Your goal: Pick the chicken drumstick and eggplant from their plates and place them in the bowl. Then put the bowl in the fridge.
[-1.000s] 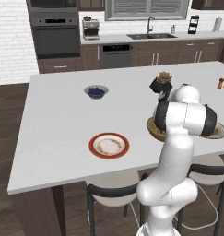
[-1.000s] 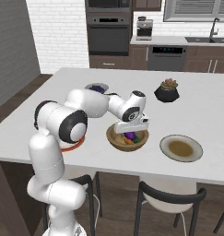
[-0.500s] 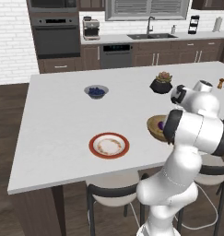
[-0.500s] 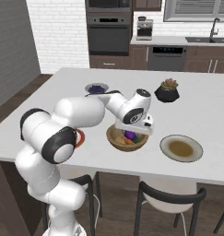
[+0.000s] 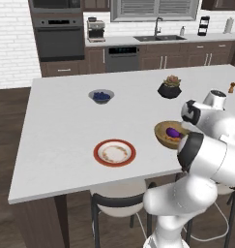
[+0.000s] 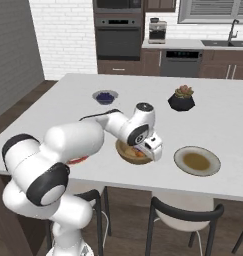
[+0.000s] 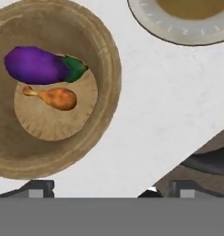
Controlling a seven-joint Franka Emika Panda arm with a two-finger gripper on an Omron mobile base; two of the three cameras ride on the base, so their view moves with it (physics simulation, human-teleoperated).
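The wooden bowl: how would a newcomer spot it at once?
On the white island counter, look at the near edge by the robot arm. The wooden bowl sits between the red-rimmed plate and the grey-green plate. Unlike them, it holds a purple eggplant and a drumstick.

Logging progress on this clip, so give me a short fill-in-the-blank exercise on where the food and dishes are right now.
1. The eggplant and the chicken drumstick both lie inside the wooden ____.
2. The plate with the red-orange rim holds ____ food.
3. Of the two foods, the one with a green cap is the ____.
4. The black pot with a plant stands on the ____ island counter.

Missing words: bowl; no; eggplant; white
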